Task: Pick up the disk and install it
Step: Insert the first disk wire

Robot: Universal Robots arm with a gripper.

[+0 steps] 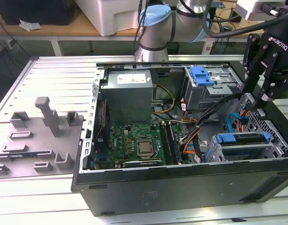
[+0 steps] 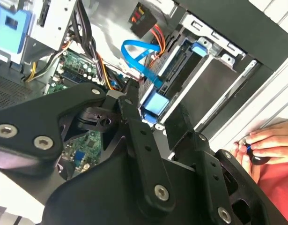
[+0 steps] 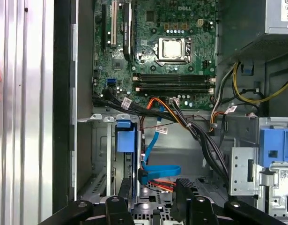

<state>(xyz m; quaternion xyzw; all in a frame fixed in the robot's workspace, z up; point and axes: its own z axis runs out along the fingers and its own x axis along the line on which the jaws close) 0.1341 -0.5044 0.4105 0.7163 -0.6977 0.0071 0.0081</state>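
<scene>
We see the gripper (image 1: pixel 255 98) at the exterior view's upper right, fingers spread apart with nothing between them, above the open computer case (image 1: pixel 181 187). The disk (image 1: pixel 242 139) sits in its blue carrier in the drive cage (image 1: pixel 211 153) at lower right, apart from the fingers.

Bright even light, glare on the table (image 3: pixel 22 117), case (image 1: pixel 181 187) interior shadowed
</scene>
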